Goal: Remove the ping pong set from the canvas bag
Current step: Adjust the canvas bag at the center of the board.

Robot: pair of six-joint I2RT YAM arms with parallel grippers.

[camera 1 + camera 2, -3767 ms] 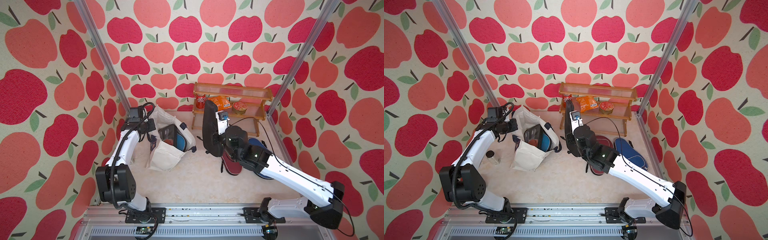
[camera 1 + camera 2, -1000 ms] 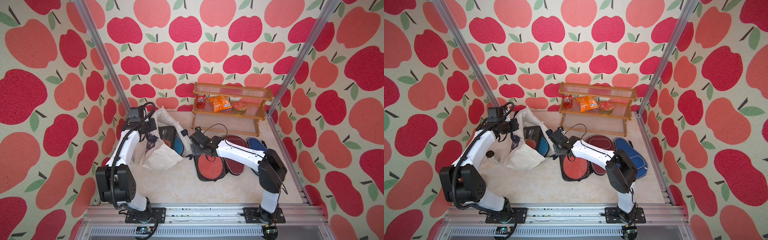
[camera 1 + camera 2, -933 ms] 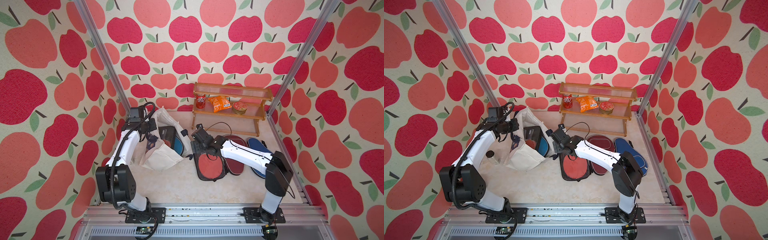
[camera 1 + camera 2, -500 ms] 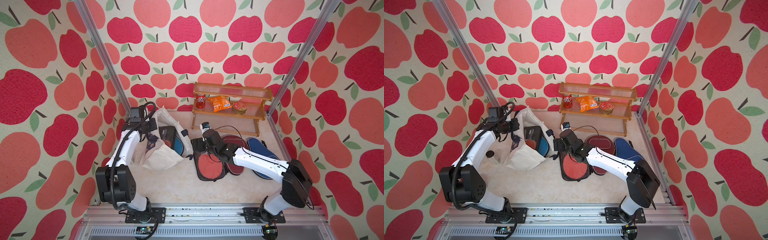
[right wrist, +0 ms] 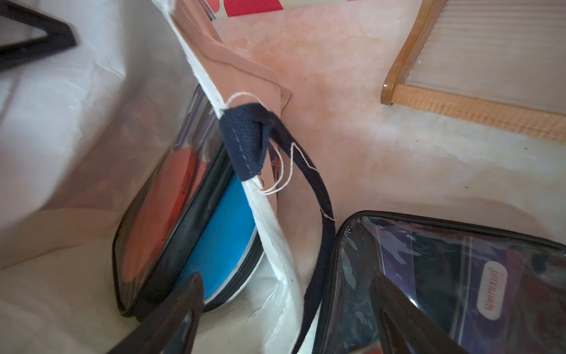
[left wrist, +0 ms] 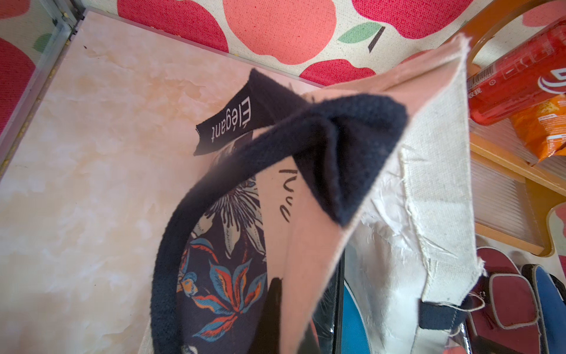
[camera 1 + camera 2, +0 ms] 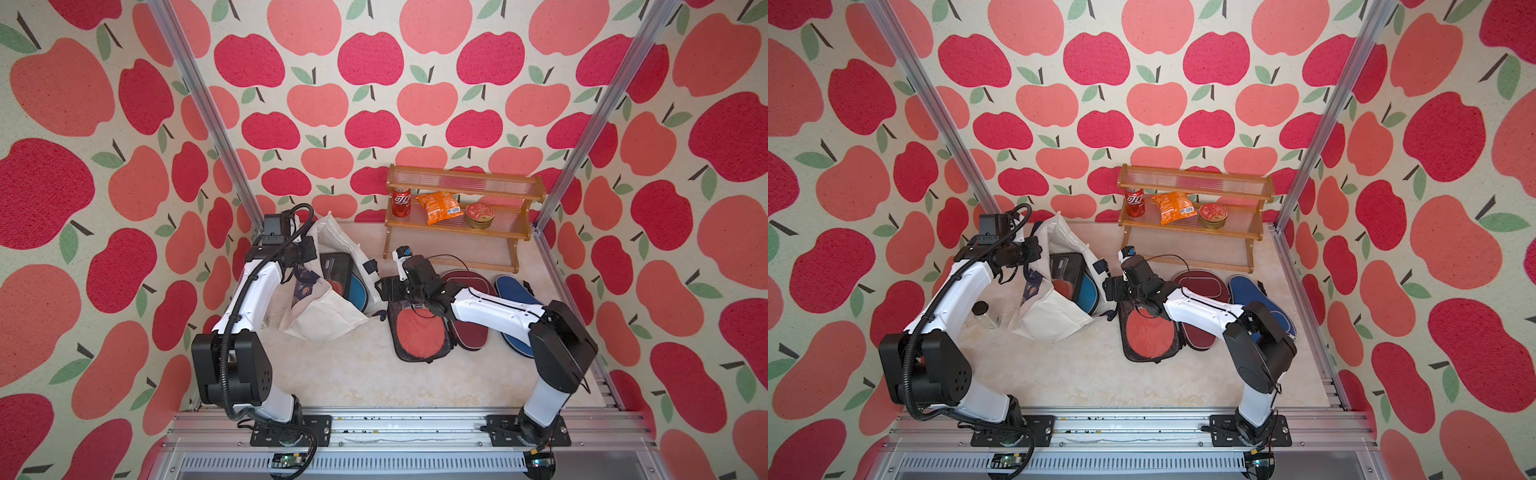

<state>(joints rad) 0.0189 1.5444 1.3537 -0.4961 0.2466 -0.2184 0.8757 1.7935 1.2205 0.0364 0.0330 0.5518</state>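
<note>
Roughly, the job looks a little over half done: three pieces of the ping pong set lie side by side on the tabletop (image 7: 353, 374), a clear case (image 7: 417, 332) showing a red paddle, a maroon cover (image 7: 471, 336) and a dark blue cover (image 7: 513, 289). Two more sit in the canvas bag (image 7: 324, 320), where a second clear case (image 5: 159, 220) and a teal-blue cover (image 5: 220, 233) lean together just inside the open mouth. Those two appear to be all that is left to pull out. The left arm rises from its base and bends at the wrist toward the bag's top edge. There the left end effector (image 7: 308, 254) is pressed together on the bag by its navy handle (image 6: 337, 147), apparently keeping the mouth open. The right arm stretches low from its raised elbow across the removed covers. The right end effector (image 7: 382, 289) is spread wide and empty, poised at the bag's near rim, one finger toward the mouth and the other above the clear case on the tabletop.
</note>
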